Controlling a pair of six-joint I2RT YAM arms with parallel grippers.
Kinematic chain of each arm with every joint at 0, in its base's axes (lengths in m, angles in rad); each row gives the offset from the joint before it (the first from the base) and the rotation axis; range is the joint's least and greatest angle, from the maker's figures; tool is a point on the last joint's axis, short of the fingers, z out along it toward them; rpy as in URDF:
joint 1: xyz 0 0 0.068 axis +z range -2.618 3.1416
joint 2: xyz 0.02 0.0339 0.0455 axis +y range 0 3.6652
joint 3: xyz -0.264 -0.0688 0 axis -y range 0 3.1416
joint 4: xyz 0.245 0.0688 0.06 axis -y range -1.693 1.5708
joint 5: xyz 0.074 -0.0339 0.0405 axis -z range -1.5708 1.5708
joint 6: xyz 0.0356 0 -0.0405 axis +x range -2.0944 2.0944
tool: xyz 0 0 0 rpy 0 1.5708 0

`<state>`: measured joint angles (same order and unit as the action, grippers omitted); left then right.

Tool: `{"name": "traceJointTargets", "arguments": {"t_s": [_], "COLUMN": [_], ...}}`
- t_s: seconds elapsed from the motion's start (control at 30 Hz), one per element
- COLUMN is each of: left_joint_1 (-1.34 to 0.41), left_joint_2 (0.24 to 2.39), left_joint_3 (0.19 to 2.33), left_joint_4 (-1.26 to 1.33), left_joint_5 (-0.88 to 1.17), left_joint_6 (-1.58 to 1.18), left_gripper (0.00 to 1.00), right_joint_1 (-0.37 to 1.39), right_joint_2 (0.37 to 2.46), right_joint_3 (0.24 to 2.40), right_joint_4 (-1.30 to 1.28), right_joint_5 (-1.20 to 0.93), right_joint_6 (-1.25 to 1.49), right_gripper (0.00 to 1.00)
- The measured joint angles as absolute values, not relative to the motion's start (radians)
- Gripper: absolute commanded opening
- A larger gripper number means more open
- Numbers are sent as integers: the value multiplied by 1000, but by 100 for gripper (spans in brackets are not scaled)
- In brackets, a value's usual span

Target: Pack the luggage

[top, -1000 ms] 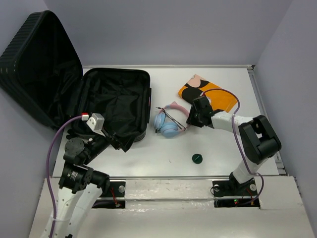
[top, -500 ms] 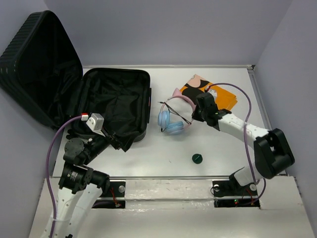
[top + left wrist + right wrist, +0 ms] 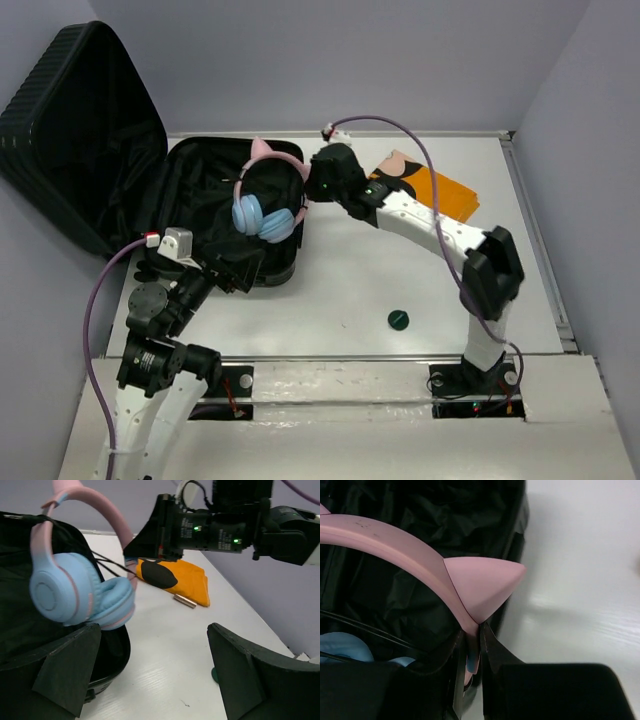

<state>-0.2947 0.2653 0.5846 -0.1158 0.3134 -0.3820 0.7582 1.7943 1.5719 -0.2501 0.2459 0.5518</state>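
Observation:
The luggage (image 3: 215, 205) lies open at the left, black lining up, its ribbed lid (image 3: 70, 120) propped against the wall. My right gripper (image 3: 305, 190) is shut on the pink band of blue-and-pink cat-ear headphones (image 3: 265, 215) and holds them in the air over the luggage's right side. The band and one pink ear (image 3: 485, 587) fill the right wrist view; the cups (image 3: 75, 592) hang in the left wrist view. My left gripper (image 3: 240, 272) is open and empty at the luggage's near right corner (image 3: 107, 650).
An orange pouch with a black shape (image 3: 425, 190) lies at the back right, also in the left wrist view (image 3: 175, 577). A small dark green cap (image 3: 399, 319) lies on the white table near the front. Walls close in on the left, back and right.
My right gripper has lifted the headphones off the table and carried them left, from beside the orange pouch to above the open luggage. My left gripper has shifted slightly.

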Motion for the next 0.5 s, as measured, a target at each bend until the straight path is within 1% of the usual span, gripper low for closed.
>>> {"name": "traceJointTargets", "arguments": {"t_s": [0.07,0.1,0.13,0.17,0.23,0.33,0.4,0.47,0.5], "left_joint_1": [-292,-292,-292,-292,-292,-292,-292,-292,-292], "left_joint_2": [255,251,248,246,245,245,245,245,245], "left_joint_3": [588,590,590,590,591,591,591,591,591], "left_joint_4": [-129,-133,-133,-135,-140,-148,-154,-156,-156], "left_joint_5": [286,276,268,260,244,226,219,215,212], "left_joint_6": [-385,-387,-387,-388,-388,-389,-390,-391,-392], "left_gripper": [99,99,99,99,99,99,99,99,99], "right_joint_1": [785,796,805,815,828,844,851,857,858], "right_joint_2": [1920,1993,2053,2114,2204,2247,2231,2150,2094], "right_joint_3": [1712,1801,1864,1934,2029,2066,2060,1971,1923], "right_joint_4": [-277,-292,-297,-305,-313,-330,-346,-332,-345], "right_joint_5": [246,245,243,239,218,175,166,178,187], "right_joint_6": [545,538,534,534,537,538,524,506,498], "right_gripper": [9,20,54,67,84,84,80,70,53]}}
